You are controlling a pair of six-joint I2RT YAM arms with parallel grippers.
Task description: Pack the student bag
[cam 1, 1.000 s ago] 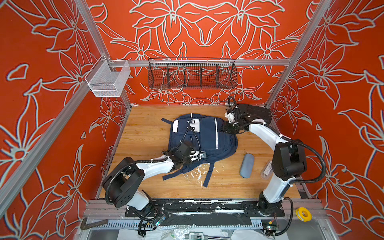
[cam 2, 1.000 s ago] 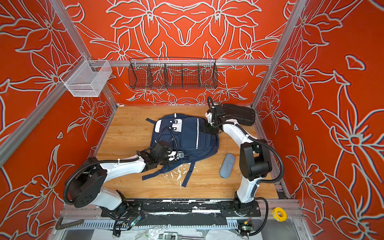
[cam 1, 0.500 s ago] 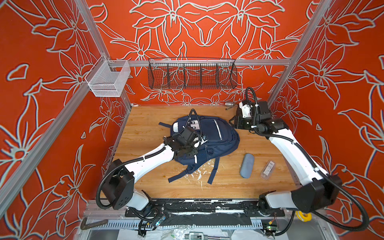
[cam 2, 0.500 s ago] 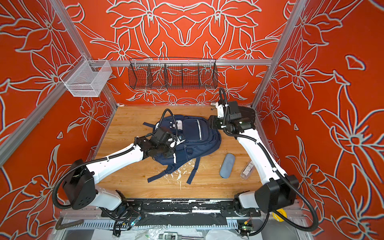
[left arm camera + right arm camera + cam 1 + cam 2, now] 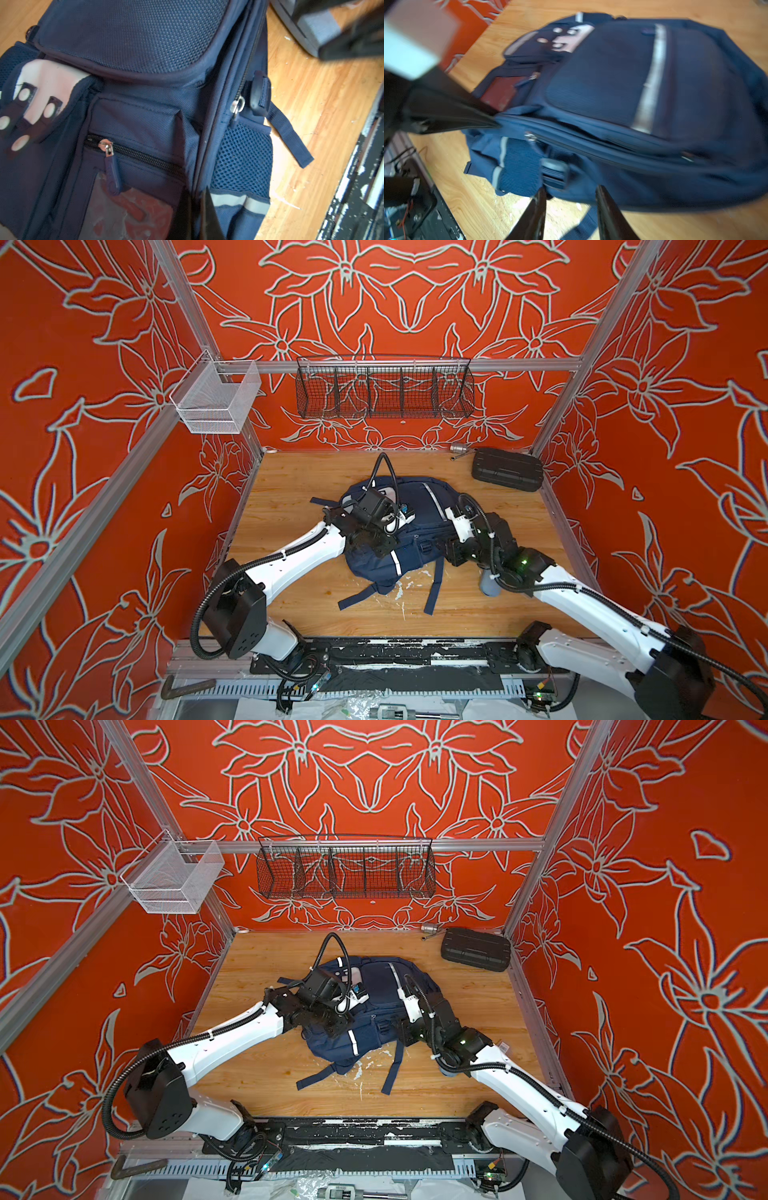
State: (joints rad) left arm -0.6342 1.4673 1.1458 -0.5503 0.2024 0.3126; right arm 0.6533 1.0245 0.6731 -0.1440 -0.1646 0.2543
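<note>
Hardly started, I'd say: left pincer [image 5: 495, 124] clamped shut on the student bag [image 5: 415, 506], right pincer [image 5: 571, 187] half-open and empty just beside it.

No lettering, label, brand or number is legible anywhere, including on the student bag [image 5: 419, 506].

**White shells, black joints**

The left arm [image 5: 303, 558] and the right arm [image 5: 594, 612] are built alike, with glossy white link shells between boxy matte-black joint housings. Black ribbed cable conduits [image 5: 104, 1108] run alongside them, fastened with white ties. The left elbow housing [image 5: 160, 1104] shows a ring of small screw holes. A small green light [image 5: 524, 562] glows on the right arm's black wrist. The left tool [image 5: 496, 124] and the right tool [image 5: 570, 192] end in dark, glossy, tapering fingers [image 5: 605, 209].
</note>
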